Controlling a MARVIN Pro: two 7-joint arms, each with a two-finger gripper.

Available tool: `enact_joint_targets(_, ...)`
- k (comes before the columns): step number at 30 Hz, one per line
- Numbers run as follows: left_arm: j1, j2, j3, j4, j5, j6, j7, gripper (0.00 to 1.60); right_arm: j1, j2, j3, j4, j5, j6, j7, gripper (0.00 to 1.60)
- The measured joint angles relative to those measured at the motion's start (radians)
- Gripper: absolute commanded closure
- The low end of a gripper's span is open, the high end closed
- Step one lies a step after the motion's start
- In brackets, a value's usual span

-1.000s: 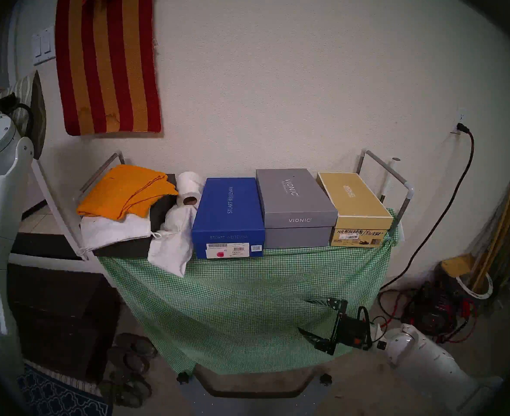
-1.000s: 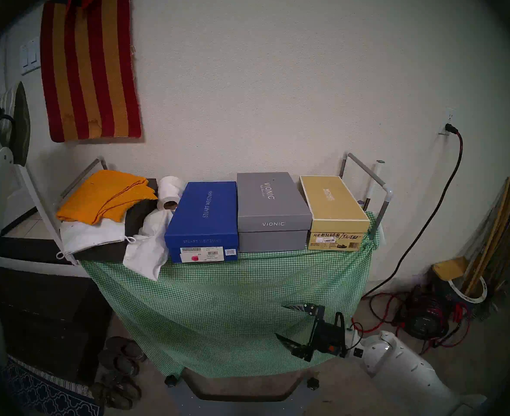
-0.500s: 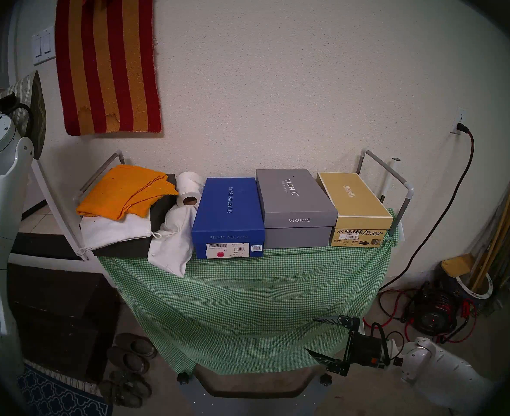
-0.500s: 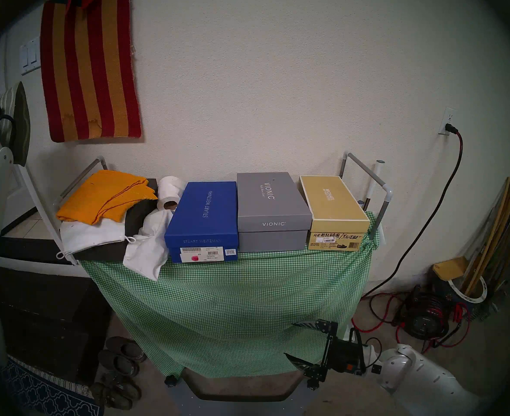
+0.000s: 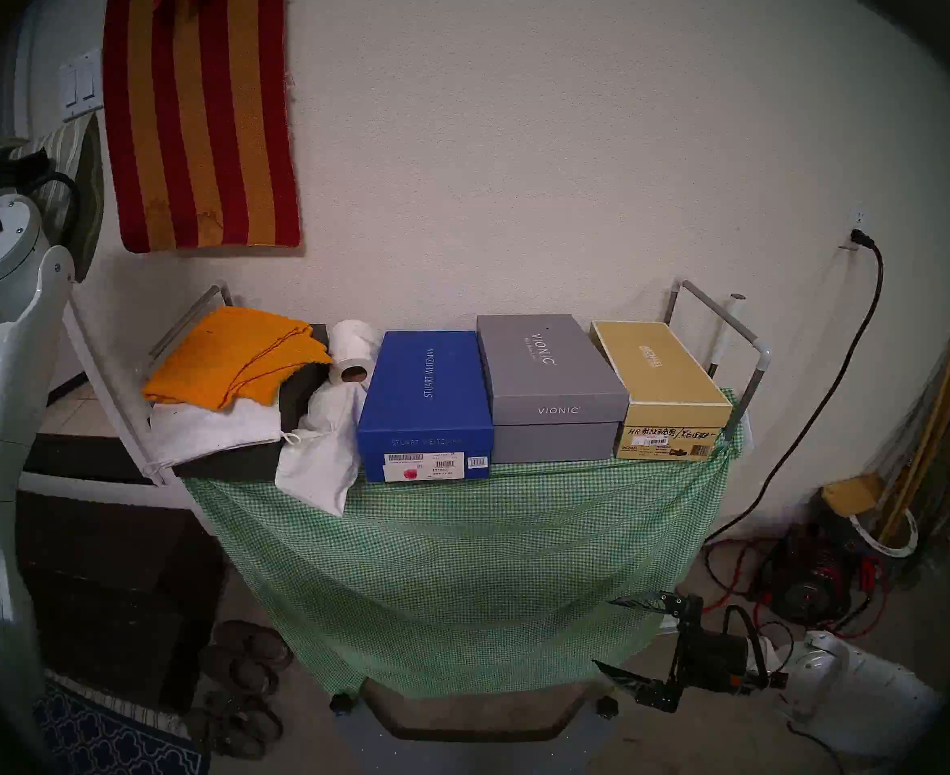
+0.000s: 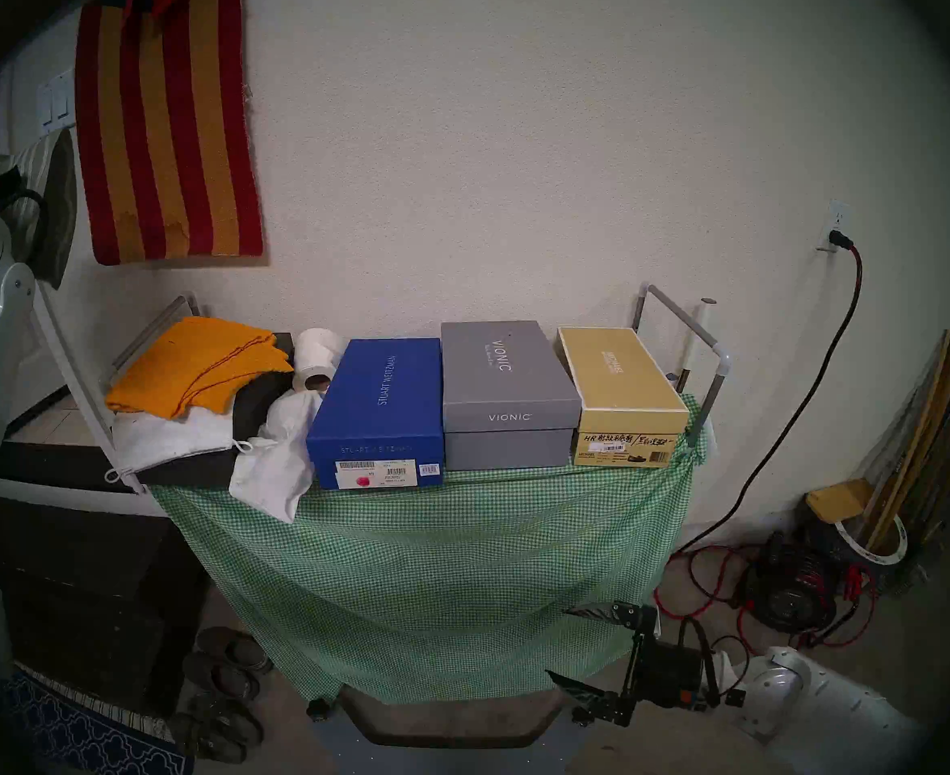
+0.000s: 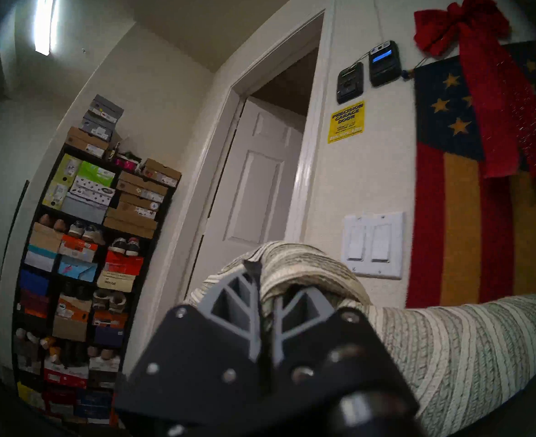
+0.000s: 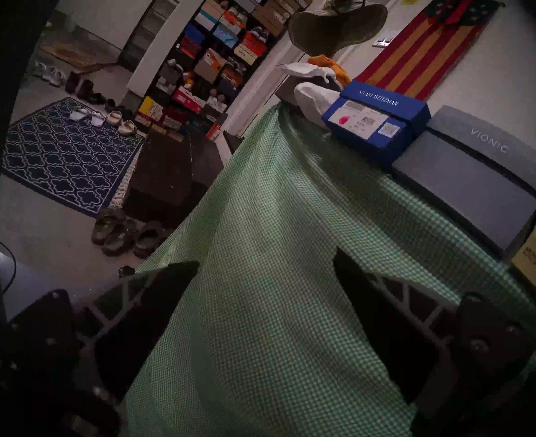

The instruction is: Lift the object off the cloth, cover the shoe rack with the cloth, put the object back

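Your left gripper point(image 7: 262, 304) is raised high at the far left, its jaws pinched together on the brim of the woven striped sun hat point(image 7: 443, 341), which droops from the grip to the right in the left wrist view; from the head camera only a sliver of the hat point(image 5: 67, 198) shows behind the left arm. The green-and-white checked cloth point(image 5: 461, 567) already hangs down the front of the shoe rack point(image 5: 755, 365), pinned along the top shelf under a blue box point(image 5: 425, 405), a grey box point(image 5: 551, 388) and a tan box point(image 5: 665, 391). Your right gripper point(image 5: 626, 637) sits low at the cloth's lower right corner, jaws spread wide and holding nothing, with the fabric just in front of its fingers. What matters now is where the hat goes back: the rack's top lies below and to the right of your left gripper, its long axis running left to right across the view, and the left arm is by far the nearer one. The left end of that shelf carries a folded orange cloth point(image 5: 237, 357) and white bags point(image 5: 316, 455), so the free landing space looks limited.
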Motion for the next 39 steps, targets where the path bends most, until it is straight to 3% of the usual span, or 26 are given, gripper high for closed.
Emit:
enact_joint_targets(7,-0.030,0.009,0.063,-0.116,-0.003,-0.009,-0.049,1.60,-0.080,0.055,0.017,-0.061,0.038,0.000,-0.038,0.00)
enact_joint_targets(13,-0.033,0.016,0.071,-0.201,-0.025,0.009,-0.073,1.60,-0.139,0.102,0.037,-0.097,0.068,0.000,-0.080,0.00)
enact_joint_targets(20,-0.011,0.024,0.032,-0.243,-0.111,0.099,-0.109,1.60,-0.217,0.165,0.063,-0.149,0.095,0.001,-0.151,0.00)
enact_joint_targets(27,0.045,0.036,-0.025,-0.287,-0.219,0.173,-0.206,1.60,-0.290,0.212,0.095,-0.197,0.101,0.032,-0.210,0.00)
enact_joint_targets(39,0.140,0.050,-0.097,-0.398,-0.310,0.219,-0.382,1.60,-0.422,0.266,0.171,-0.268,0.063,0.135,-0.307,0.00)
